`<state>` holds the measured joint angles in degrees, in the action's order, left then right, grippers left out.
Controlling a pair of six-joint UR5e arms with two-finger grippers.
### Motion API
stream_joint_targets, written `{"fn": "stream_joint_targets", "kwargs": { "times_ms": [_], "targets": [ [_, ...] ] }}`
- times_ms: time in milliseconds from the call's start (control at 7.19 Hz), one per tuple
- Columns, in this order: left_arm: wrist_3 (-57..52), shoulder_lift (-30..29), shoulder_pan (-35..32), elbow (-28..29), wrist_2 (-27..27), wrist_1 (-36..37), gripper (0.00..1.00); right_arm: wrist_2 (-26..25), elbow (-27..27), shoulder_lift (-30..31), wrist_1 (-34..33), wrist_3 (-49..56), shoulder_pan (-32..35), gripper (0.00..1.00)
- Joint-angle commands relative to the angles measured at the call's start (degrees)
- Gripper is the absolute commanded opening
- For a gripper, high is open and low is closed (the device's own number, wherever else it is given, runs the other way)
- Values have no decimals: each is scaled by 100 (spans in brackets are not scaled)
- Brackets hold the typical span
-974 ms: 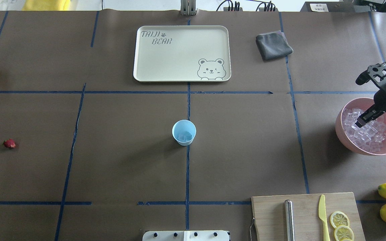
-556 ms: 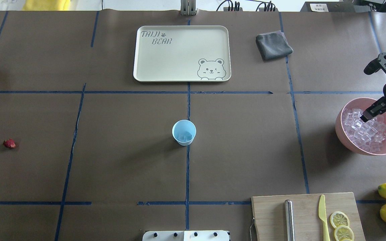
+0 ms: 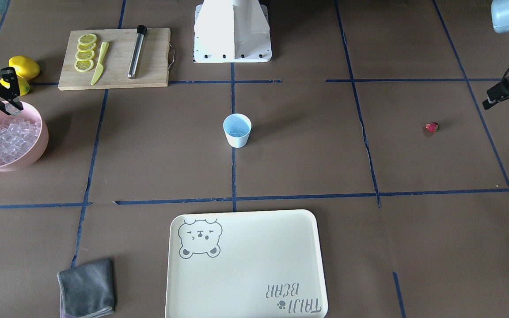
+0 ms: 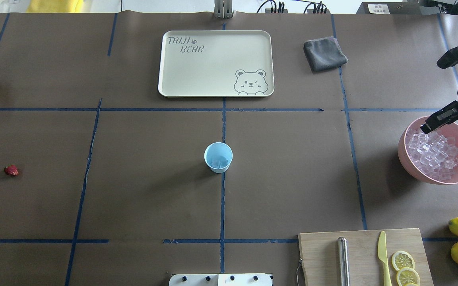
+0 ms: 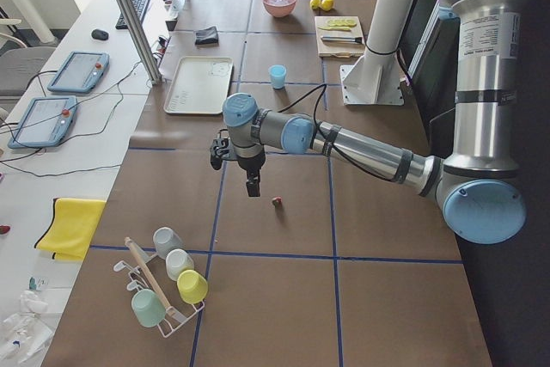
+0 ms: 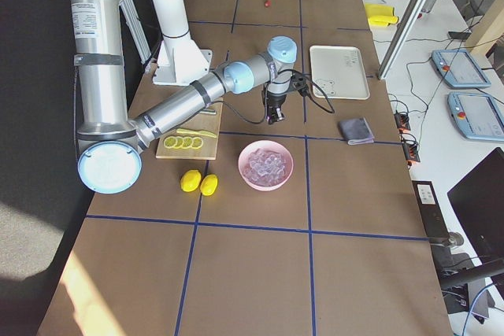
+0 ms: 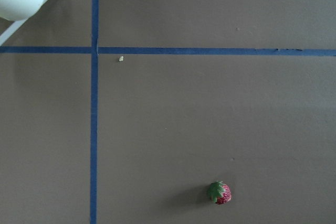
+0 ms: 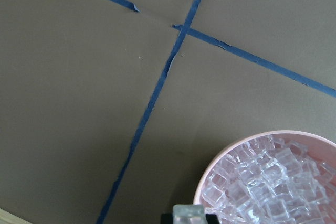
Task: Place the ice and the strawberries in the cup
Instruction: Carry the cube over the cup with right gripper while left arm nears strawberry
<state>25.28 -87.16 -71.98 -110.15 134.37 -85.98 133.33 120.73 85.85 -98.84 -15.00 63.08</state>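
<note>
Ice (image 4: 219,161) in cup (image 3: 237,140); further cube (image 8: 189,215) pinched in right fingers (image 4: 431,124); strawberry (image 4: 11,170) untouched on worktop (image 4: 133,178); left fingers open and empty.

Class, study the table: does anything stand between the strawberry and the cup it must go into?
Nothing visible does. Between the strawberry and the cup lies only the brown table cover, crossed by blue tape lines. The tray sits off that line.

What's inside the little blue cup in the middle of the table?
A few clear ice cubes lie at the bottom of the cup. The strawberry is not in it. The cup's wall hides part of the bottom, so the count is unclear.
</note>
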Motion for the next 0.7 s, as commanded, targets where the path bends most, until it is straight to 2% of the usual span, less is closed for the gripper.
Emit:
{"fn": "stream_joint_targets", "kwargs": {
  "times_ms": [0,278,556],
  "targets": [
    [1192,224,699,-33,-487,-723,100,228,152,-540,14,-1227,-154,0],
    [1575,270,983,11,-675,-1053,100,54,197,-1347,14,-2544,-802,0],
    [1559,261,1036,46,-684,-1053,100,-812,136,-2139,14,-3829,-1846,0]
  ]
}}
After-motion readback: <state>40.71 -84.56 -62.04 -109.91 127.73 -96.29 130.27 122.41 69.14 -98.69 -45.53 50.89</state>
